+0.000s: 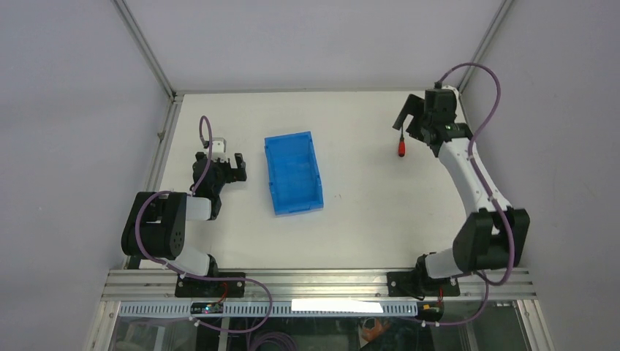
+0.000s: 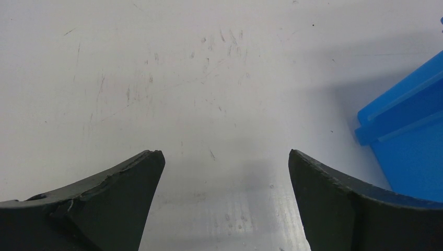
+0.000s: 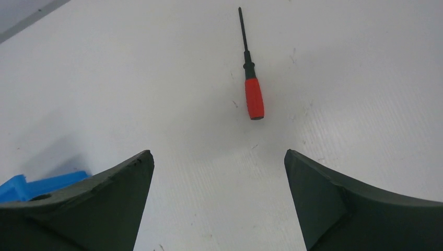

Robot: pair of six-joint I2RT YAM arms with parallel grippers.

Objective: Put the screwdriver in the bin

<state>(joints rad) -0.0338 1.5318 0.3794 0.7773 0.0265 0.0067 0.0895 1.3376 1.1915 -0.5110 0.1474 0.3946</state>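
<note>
The red-handled screwdriver [image 1: 401, 147] lies flat on the white tabletop [image 1: 365, 219], towards the far right, well apart from the bin [image 1: 294, 173]. From above, its thin black shaft points to the back of the table and its handle towards the arms. In the right wrist view the screwdriver [image 3: 251, 83] lies ahead of the jaws with its handle end nearer them, and nothing touches it.

The right gripper [image 1: 409, 124] hangs high above the table, and its jaws stand wide open, as the right gripper [image 3: 217, 157] shows in its own camera. A blue corner of the bin [image 3: 31, 185] peeks in at the lower left of that view.

The bin sits left of the table's middle with nothing in it. The left gripper [image 1: 237, 167] is near its left wall. Those jaws are spread open too, and the left gripper [image 2: 224, 157] is over bare, scuffed tabletop, with the bin [image 2: 412, 130] at the right edge.

A white strip [image 1: 336, 306] shines on the front rail. Any writing on it is too small to tell.
</note>
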